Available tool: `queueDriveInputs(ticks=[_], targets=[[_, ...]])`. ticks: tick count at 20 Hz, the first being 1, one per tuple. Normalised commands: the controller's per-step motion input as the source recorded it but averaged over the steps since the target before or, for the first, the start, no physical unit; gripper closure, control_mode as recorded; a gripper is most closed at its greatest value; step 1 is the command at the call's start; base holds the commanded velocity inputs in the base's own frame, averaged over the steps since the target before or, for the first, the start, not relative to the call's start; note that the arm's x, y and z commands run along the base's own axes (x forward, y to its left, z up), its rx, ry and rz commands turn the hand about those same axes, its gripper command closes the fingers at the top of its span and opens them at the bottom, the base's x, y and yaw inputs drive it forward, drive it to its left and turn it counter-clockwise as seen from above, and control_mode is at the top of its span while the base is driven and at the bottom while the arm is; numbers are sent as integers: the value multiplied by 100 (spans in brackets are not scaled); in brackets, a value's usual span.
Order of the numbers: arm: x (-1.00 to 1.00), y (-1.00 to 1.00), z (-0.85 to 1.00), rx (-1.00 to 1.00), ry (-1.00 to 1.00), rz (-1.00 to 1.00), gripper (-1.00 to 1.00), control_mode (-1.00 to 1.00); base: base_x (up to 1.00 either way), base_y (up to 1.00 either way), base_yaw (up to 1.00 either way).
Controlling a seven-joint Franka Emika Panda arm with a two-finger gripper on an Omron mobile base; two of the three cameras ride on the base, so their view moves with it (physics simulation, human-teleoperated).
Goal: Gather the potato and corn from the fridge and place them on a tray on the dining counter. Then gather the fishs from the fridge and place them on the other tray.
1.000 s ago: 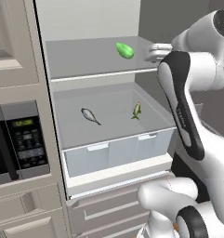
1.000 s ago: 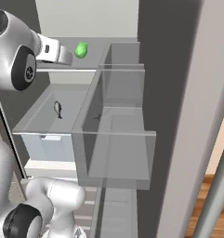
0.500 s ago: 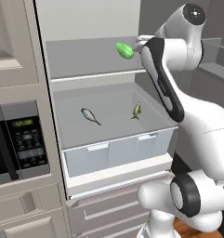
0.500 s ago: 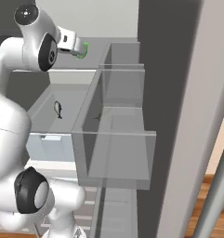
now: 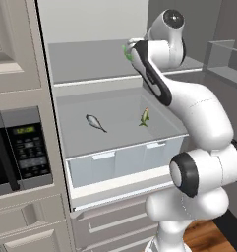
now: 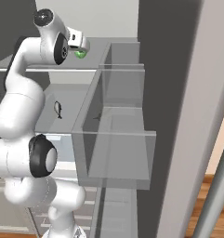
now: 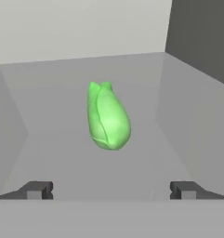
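Note:
The fridge (image 5: 85,64) stands open. A bright green corn (image 7: 108,118) lies on its upper shelf, straight ahead of my gripper (image 7: 111,190) and a short way beyond the fingertips (image 7: 36,189). The jaws are open wide with nothing between them. From the left base view the hand (image 5: 134,49) covers most of the corn (image 5: 126,51); in the right base view the corn (image 6: 80,54) sits just under the hand (image 6: 80,42). Two small fishs (image 5: 95,122) (image 5: 145,116) lie on the shelf below. The potato, both trays and the dining counter are out of view.
A pale drawer front (image 5: 120,157) juts out under the shelf. A black microwave (image 5: 16,147) is set in the cabinets at left. The open fridge door with clear bins (image 6: 118,139) and its silver handle (image 6: 215,186) stands on the right.
The arm has swung left and forward along the upper shelf. The hand, earlier to the right of the corn, now sits right at it. The jaws stayed open.

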Motion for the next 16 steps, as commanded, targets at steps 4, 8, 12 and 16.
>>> queueDriveInputs(ticks=[4,8,12,16], targets=[[96,0,-10,0,0,12,-100,-100,0,0,0],[96,0,-1,0,9,10,-100,-100,0,0,0],[36,0,6,-4,14,1,-100,-100,0,0,0],[16,1,-8,0,1,0,-100,-100,0,0,0]])
